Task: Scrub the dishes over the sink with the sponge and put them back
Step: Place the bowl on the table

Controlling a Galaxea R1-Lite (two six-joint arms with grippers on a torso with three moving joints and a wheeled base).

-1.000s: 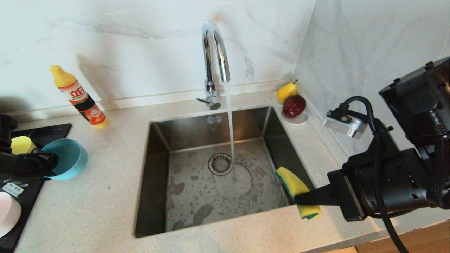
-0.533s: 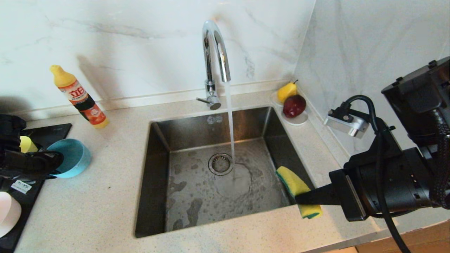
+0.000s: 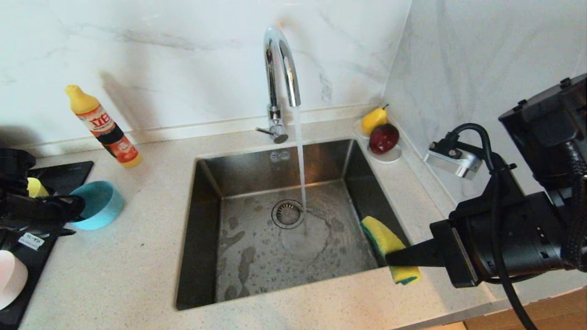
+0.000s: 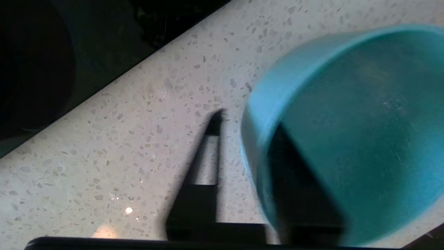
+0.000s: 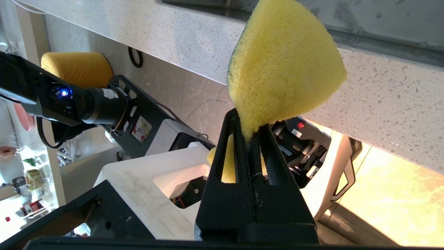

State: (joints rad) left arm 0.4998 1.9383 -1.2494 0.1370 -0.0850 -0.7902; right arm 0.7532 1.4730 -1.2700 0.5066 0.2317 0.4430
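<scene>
The blue bowl [image 4: 347, 132] sits on the tabletop [image 3: 137, 275] left of the sink [image 3: 206, 229], its rim between my left gripper [image 4: 242, 152]'s jaws: one finger lies outside the wall, the other inside, with a gap showing, so the jaws are parted around the rim, not pinching it. I judge the bowl light, stiff and slick when wet; its thin rim is the only place to grip. My right gripper [image 5: 248, 133] has its jaws clamped on the narrow tail of the sponge [image 5: 284, 66], held at the sink's right edge; it is soft and squashes. The left wrist view shows the finger gap at the rim, which the head view hides behind my arm; the head view alone shows the tap [image 3: 279, 68] running, the yellow bowl [image 3: 34, 188] and pink bowl [image 3: 9, 279].
</scene>
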